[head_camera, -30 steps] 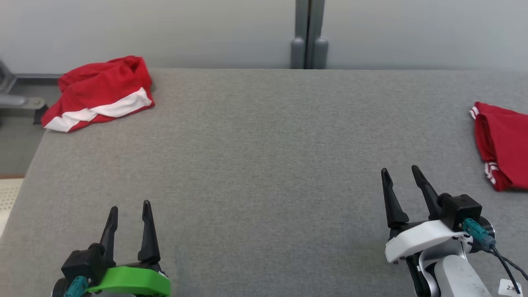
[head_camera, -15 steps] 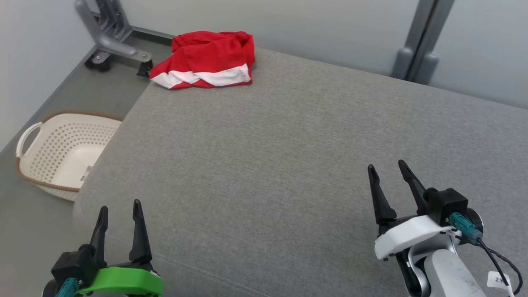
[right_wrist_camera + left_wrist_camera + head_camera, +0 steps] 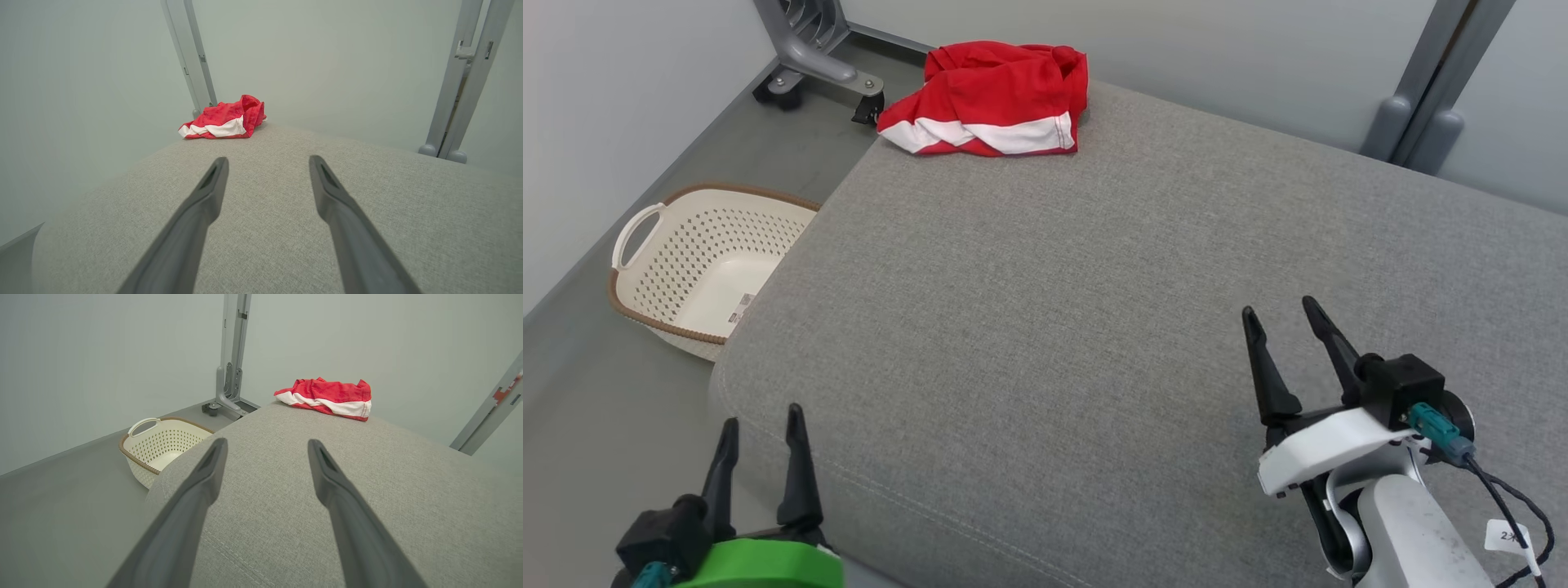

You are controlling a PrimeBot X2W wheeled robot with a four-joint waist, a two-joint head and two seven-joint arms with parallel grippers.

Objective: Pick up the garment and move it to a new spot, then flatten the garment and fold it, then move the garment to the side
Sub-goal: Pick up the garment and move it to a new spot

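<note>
Left gripper (image 3: 760, 418): jaws apart, empty, at near corner of counter (image 3: 1054, 310). Right gripper (image 3: 1280, 310): jaws apart, empty, above counter. Red-white garment (image 3: 996, 98) crumpled at far corner; basket (image 3: 707, 249) on floor.

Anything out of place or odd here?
The red-and-white garment lies crumpled at the far left corner of the grey table, at its edge. The white basket on the floor stands upright; nothing spilled or damaged.

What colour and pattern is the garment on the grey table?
Red with a white band; the garment shows best in the head view.
</note>
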